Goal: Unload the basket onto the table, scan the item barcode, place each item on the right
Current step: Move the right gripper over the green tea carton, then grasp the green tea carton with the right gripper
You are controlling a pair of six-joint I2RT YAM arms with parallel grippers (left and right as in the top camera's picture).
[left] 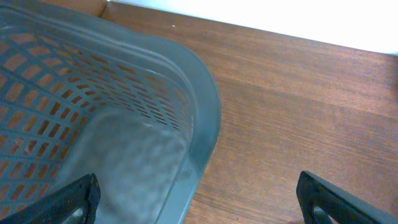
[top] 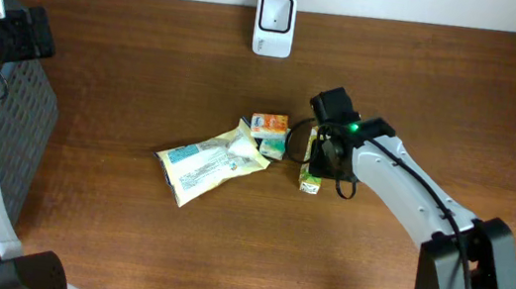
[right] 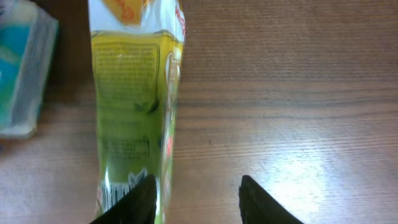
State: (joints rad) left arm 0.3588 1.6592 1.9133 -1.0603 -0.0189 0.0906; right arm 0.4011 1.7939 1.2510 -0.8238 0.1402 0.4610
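Hovering low over the green packet point(right: 130, 93), the right claw point(right: 198, 190) stands part-open with bare table point(right: 280, 93) between its fingers point(right: 134, 202). The packet lies flat beside one finger, seemingly ungripped, though contact is hard to read. Nothing is lifted; the white scanner point(top: 274, 24) sits well apart at the table's far edge. The left claw point(left: 198, 199) gapes wide above the grey basket point(left: 124, 93). Grasp, carry and scan all remain.

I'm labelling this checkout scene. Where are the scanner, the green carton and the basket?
scanner point(top: 275, 24), overhead view, centre of its white face.
green carton point(right: 127, 93), right wrist view, its printed side panel.
basket point(left: 208, 115), left wrist view, its curved grey rim.
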